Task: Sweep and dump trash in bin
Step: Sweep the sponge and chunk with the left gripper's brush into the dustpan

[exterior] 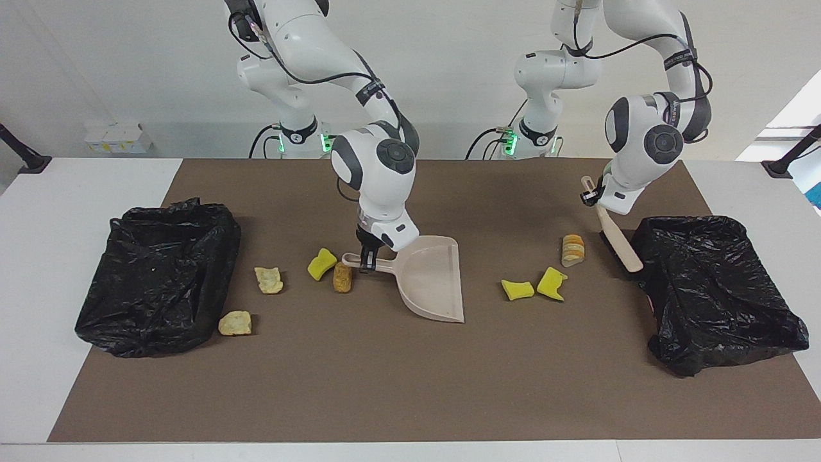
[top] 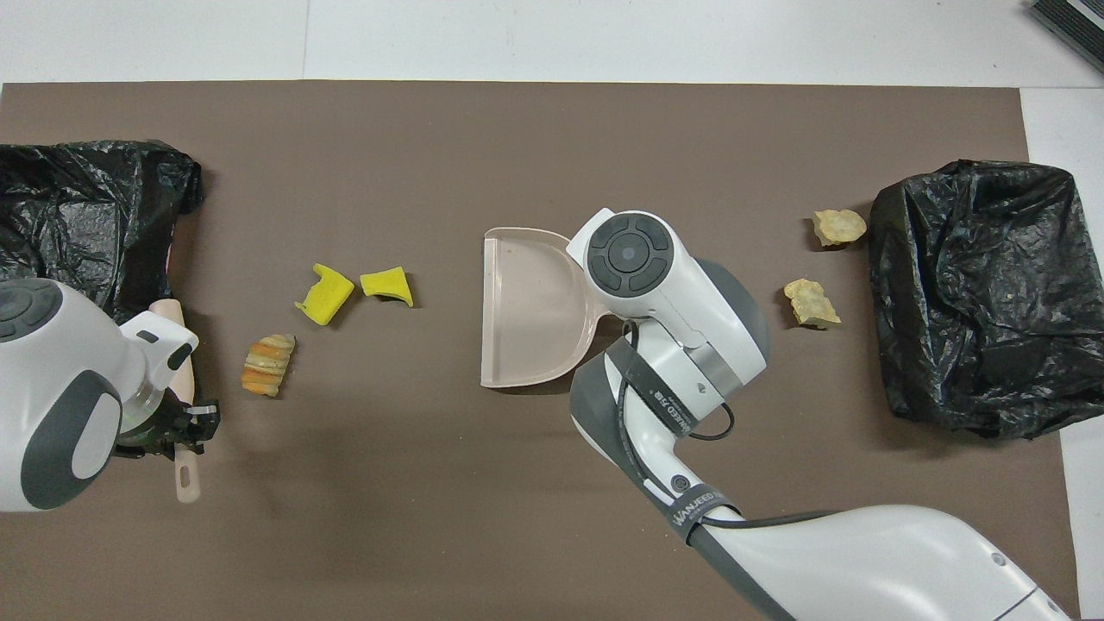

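Nearest the robots, the left gripper point(exterior: 591, 192) clamps the upper handle of a beige brush with dark bristles point(exterior: 618, 241), which leans down to the brown table mat point(exterior: 410, 385) right beside the black plastic-lined bin at the left arm's end point(exterior: 718, 289); in the overhead view the left gripper point(top: 177, 423) shows over the brush handle point(top: 185, 470). Slightly farther out, a striped tan and orange bread-like roll point(exterior: 573, 249) lies near the brush, and farther again sit two bright yellow sponge chunks point(exterior: 517, 289) point(exterior: 552, 283), close together but apart. At the middle of the table the right gripper point(exterior: 367, 260) has its fingers closed on the slim handle of a beige plastic dustpan point(exterior: 431, 279), whose pan rests on the mat with its wide mouth facing the left arm's end. Beside that handle, toward the right arm's end, a third yellow sponge chunk point(exterior: 321, 264) and a golden-brown bread piece point(exterior: 342, 278) lie side by side; whether they touch I cannot tell. A pale tan crust piece point(exterior: 269, 280) lies toward the right arm's end from them, and the farthest scrap, a flat golden-brown chip-like piece point(exterior: 235, 323), sits just beside the second black-lined bin point(exterior: 160, 276). All seven scraps are on the mat, outside both bins and the dustpan.
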